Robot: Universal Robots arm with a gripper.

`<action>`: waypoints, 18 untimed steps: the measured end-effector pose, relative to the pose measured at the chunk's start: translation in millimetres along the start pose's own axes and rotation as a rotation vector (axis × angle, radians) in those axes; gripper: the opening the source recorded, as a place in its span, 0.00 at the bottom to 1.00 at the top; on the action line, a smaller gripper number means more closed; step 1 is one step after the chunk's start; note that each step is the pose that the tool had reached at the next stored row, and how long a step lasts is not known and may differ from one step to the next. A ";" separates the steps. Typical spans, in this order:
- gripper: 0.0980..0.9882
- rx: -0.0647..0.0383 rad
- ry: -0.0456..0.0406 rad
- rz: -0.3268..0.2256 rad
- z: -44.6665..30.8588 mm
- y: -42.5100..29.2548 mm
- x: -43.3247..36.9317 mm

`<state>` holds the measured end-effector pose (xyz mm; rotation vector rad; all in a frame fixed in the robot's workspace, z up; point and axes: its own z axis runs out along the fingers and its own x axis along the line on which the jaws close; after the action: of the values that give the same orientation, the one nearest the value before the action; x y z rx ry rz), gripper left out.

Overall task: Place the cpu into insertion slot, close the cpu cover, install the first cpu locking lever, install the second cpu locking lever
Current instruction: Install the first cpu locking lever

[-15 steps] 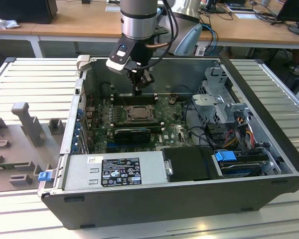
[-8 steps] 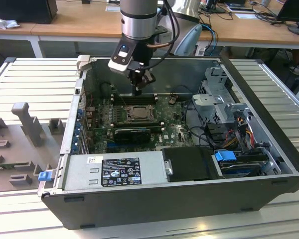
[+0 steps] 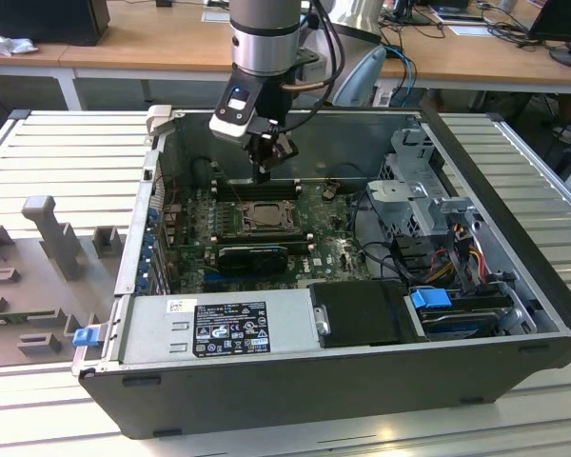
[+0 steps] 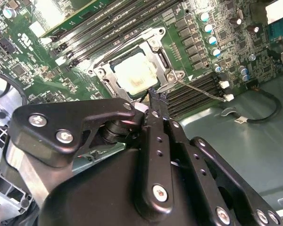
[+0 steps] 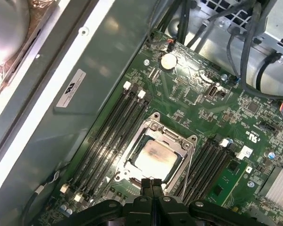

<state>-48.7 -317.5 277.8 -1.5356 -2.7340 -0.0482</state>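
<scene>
The cpu (image 5: 153, 157) sits in the insertion slot (image 5: 154, 122) under the closed cpu cover (image 5: 180, 149); one wire lever (image 4: 198, 87) looks unlatched, with the tool (image 5: 151, 182), fingers together, just beside it

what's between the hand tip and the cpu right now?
In the first wrist view, only a strip of the cpu cover, lying flat around the cpu, separates it from the hand. Otherwise bare.

- My arm (image 3: 266, 33) is a grey cylinder ringed by a shiny silver band, black below it.
- Black cables (image 3: 331, 48) loop off its side.
- A white box (image 3: 233, 109) with a blue light sits at my wrist.
- My gripper (image 4: 153, 95) is matte black linkage bars, studded with silver round-head screws (image 4: 64, 136).
</scene>
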 end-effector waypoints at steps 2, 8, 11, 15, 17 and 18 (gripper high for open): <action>0.01 0.000 0.0003 -0.011 0.0 0.0 0.0; 0.01 0.001 0.0009 -0.037 0.0 0.0 0.0; 0.01 0.002 0.0023 -0.094 0.0 0.0 0.0; 0.01 0.003 0.0034 -0.140 0.0 0.0 0.0; 0.01 0.003 0.0037 -0.150 0.0 0.0 0.0; 0.01 0.003 0.0037 -0.155 0.0 0.0 0.0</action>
<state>-48.7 -317.5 277.8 -1.3181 -2.8426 -0.0472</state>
